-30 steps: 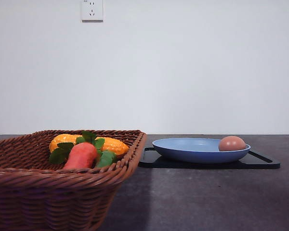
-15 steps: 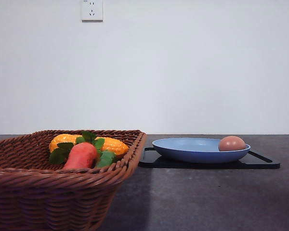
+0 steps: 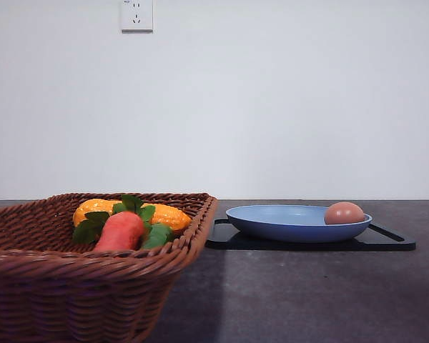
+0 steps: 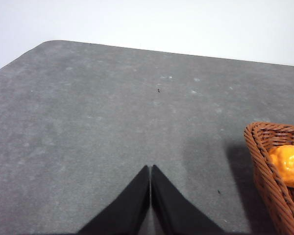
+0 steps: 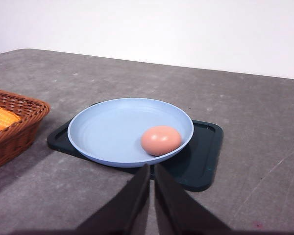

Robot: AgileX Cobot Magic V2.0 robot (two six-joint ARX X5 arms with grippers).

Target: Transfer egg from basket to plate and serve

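Egg (image 5: 160, 140) in blue plate (image 5: 103, 132) on black tray (image 5: 206, 152); both arms' jaws closed, empty.

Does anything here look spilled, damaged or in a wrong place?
Nothing stands out. The egg lies whole in the blue plate, near its rim, and the plate sits flat on the black tray.

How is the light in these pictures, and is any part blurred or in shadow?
Front view: soft, even light; the near basket wall is dark and slightly blurred, with a shadow on the table beside it. Right wrist view: the egg and plate are sharp, without glare. Left wrist view: the basket throws a faint shadow on the table.
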